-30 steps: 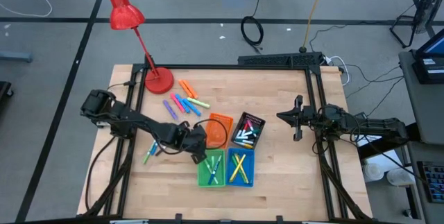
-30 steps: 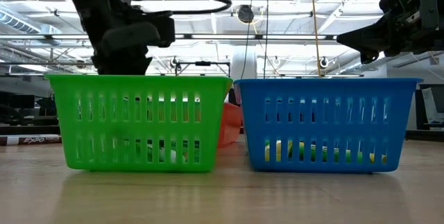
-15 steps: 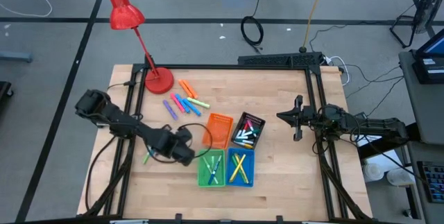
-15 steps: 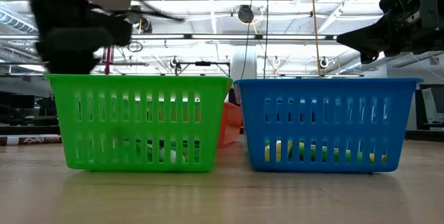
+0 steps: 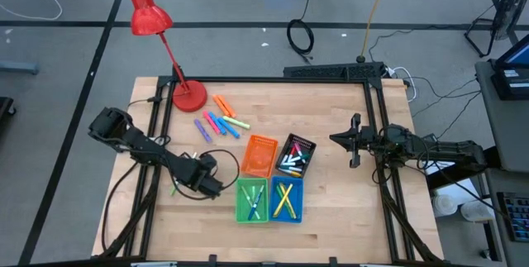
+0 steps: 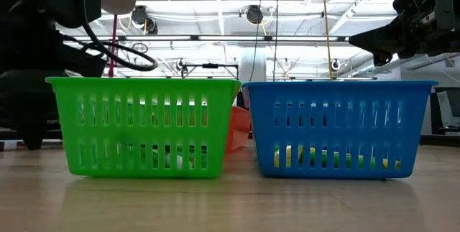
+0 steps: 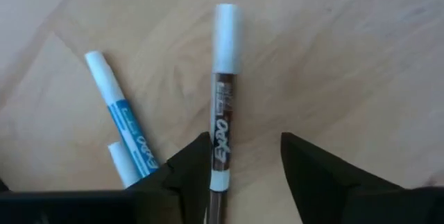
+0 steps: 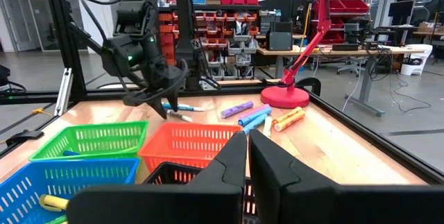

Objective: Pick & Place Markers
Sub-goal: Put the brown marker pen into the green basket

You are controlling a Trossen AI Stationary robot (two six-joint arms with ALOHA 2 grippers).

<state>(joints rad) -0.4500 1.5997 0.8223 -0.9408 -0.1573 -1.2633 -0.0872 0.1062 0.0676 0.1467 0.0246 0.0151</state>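
Two fingers of left hand (image 7: 246,165) stand apart, straddling a brown-banded white marker (image 7: 223,92) on worktop (image 7: 347,57), not clamping. Right hand (image 8: 248,158) together, empty.

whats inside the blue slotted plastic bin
In the blue slotted plastic bin lie crossed yellow markers; the low view's bin wall hides most of them, so no count.

White marker (image 7: 223,96) with brown label; another marker's label (image 7: 129,128) seemingly blue.

On the bench (image 5: 331,209), the left end effector (image 5: 201,183) sits low beside the green bin (image 5: 251,201). Loose markers (image 5: 219,121) lie near the red lamp (image 5: 165,44). The right end effector (image 5: 354,140) waits apart.
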